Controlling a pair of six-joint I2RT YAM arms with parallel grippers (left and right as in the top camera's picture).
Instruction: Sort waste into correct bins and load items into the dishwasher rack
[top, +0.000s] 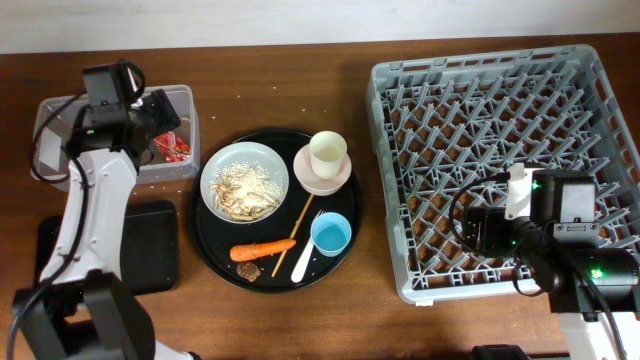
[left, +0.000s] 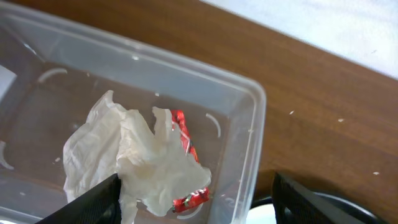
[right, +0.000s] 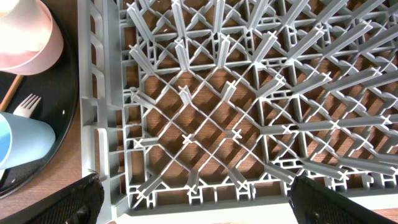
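The left claw (left: 196, 185) is over the clear tub (left: 252, 118) with its fingers well apart, clamped on nothing. The crumpled tissue (left: 134, 155) is still up at the left claw's fingers, above the tub and the red wrapper (left: 181, 134). The right claw (right: 194, 186) hangs above the grey rack (right: 102, 99), fingers wide apart. The round black tray (top: 215, 240), between tub and rack on the worktop (top: 300, 80), carries the plate (top: 215, 165) of food scraps (top: 245, 190), the carrot (top: 262, 249), brown bit (top: 250, 270), fork (top: 305, 262) and blue cup (top: 331, 234), plus the cream cup (top: 328, 152) standing in the pink bowl (top: 315, 183).
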